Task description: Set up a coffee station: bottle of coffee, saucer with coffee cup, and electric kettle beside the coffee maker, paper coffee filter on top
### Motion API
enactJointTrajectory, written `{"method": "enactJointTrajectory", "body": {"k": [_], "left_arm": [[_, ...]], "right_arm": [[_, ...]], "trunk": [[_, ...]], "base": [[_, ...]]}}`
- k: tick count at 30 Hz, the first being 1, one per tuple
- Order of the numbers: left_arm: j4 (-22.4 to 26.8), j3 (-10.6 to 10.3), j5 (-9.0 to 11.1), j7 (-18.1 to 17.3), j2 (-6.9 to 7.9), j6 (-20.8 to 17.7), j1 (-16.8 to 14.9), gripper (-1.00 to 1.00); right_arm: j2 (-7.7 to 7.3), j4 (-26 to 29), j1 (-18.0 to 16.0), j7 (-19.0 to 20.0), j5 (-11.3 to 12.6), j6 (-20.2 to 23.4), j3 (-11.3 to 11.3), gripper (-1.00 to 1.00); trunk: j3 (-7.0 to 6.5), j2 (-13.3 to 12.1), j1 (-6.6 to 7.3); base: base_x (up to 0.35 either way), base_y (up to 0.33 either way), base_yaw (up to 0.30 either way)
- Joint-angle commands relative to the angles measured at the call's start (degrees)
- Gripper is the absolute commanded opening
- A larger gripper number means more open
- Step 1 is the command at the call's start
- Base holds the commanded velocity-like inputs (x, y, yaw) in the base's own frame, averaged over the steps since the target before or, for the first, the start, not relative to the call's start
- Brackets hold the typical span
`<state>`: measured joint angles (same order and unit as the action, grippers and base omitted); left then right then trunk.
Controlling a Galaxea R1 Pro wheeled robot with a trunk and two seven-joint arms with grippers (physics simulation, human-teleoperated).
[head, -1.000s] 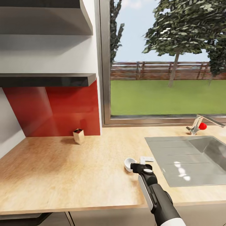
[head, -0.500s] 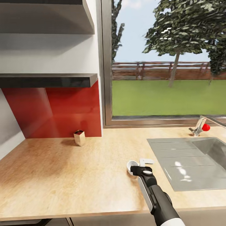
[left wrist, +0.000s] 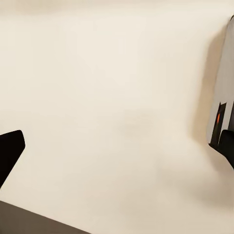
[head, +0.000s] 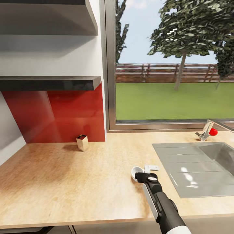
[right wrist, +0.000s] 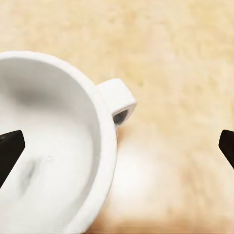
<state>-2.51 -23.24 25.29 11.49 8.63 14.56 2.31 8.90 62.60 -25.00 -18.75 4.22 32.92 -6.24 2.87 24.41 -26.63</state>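
Note:
A small white coffee cup (head: 136, 171) (right wrist: 53, 146) stands upright on the light wood-tone kitchen countertop (head: 65, 175), just left of the steel sink. My right gripper (head: 145, 170) (right wrist: 117, 146) hovers over it, open. One dark fingertip (right wrist: 9, 148) sits over the cup's bowl and the other (right wrist: 227, 146) lies beyond its handle, so the cup's wall and handle are between them. My left gripper (left wrist: 117, 146) is open in front of a plain cream surface.
The steel sink (head: 195, 169) with a tap (head: 205, 131) and red knob (head: 213, 131) lies to the right. A small tan box (head: 82, 142) stands by the red backsplash. Dark wall shelves (head: 48, 83) hang over the counter's left part, and a window is behind.
The head view has shifted slightly, so the camera moved. My right gripper has settled a little lower over the cup. In the last half second nothing has visibly moved.

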Motion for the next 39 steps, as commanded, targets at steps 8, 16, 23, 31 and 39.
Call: {"method": "enactJointTrajectory", "body": {"k": [8, 16, 23, 31, 39], "left_arm": [[0.0, -0.5, 0.4, 0.1, -0.01, 0.2, 0.0, 1.0], [0.0, -0.5, 0.4, 0.1, -0.01, 0.2, 0.0, 1.0], [0.0, -0.5, 0.4, 0.1, -0.01, 0.2, 0.0, 1.0], [0.0, -0.5, 0.4, 0.1, -0.01, 0.3, 0.0, 1.0], [0.0, -0.5, 0.5, 0.1, -0.01, 0.5, 0.0, 1.0]], "right_arm": [[-0.02, -0.9, 0.0, -0.5, 0.4, 0.2, -0.2, 1.0], [0.01, -0.9, 0.0, -0.5, 0.4, 0.2, -0.2, -1.0], [0.0, -0.8, 0.0, -0.5, 0.5, 0.2, 0.0, -1.0], [0.03, -0.6, 0.0, -0.5, 0.5, 0.2, 0.0, -1.0], [0.15, 2.4, 0.0, -0.5, 0.6, 0.2, 0.1, -1.0]], "trunk": [[0.11, 0.1, -0.03], [0.11, 0.1, -0.03], [0.11, 0.1, -0.03], [0.11, 0.1, -0.03], [0.11, 0.1, -0.03]], "base": [[0.0, 0.0, 0.0], [0.0, 0.0, 0.0], [0.0, 0.0, 0.0], [0.0, 0.0, 0.0], [0.0, 0.0, 0.0]]}}
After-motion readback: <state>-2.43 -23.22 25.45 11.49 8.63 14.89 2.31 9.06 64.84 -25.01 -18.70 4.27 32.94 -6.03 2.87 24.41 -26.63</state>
